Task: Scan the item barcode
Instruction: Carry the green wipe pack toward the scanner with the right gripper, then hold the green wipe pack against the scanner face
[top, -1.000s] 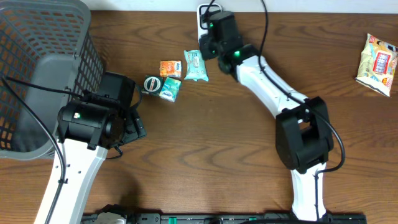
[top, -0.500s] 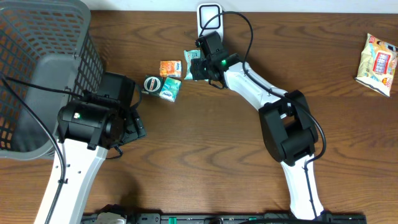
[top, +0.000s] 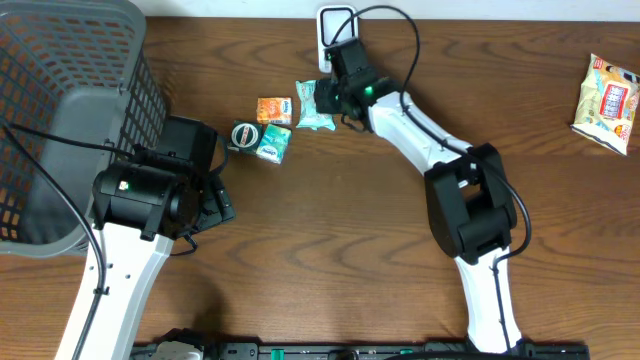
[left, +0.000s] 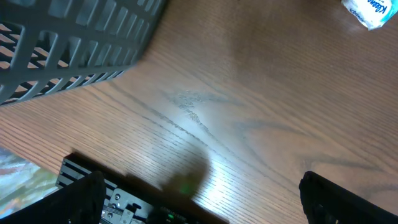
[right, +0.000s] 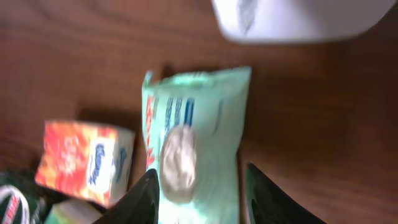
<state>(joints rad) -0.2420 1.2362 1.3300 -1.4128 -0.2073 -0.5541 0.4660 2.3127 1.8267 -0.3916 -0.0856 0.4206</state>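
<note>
Dark wood-grain table (top: 320, 250) fills your view, and nearest you on the left the white-and-black left arm reaches up beside the grey mesh basket (top: 90, 100), which sits upright at the table's left end. Your left gripper (left: 200, 183) hangs over bare wood with its fingers (left: 84, 199) spread as wide as they go and nothing between them; in the left wrist view the basket's wall lies just beyond it.

Farther in, near the middle of the table, you have a tight cluster of small goods. A dark-green packet with a round white logo touches a teal packet (top: 272, 146), and an orange packet (top: 274, 110) sits just behind the two.

Right of that orange packet lies the mint-green pouch (top: 313, 106), flat on the wood with its printed face up. Your right arm stretches across from the right side, and the right gripper (right: 201, 186) is at the pouch's right edge. In the right wrist view its two fingertips (right: 149, 193) stand part-way apart, one on each side of the pouch's near end. That view is blurred, so you cannot tell whether they are pinching the pouch or only straddling it.

Just beyond the pouch, at the far edge, stands the white scanner (top: 337, 22). Well apart, at the far right edge, lies a yellow-and-red snack bag (top: 607, 103).
</note>
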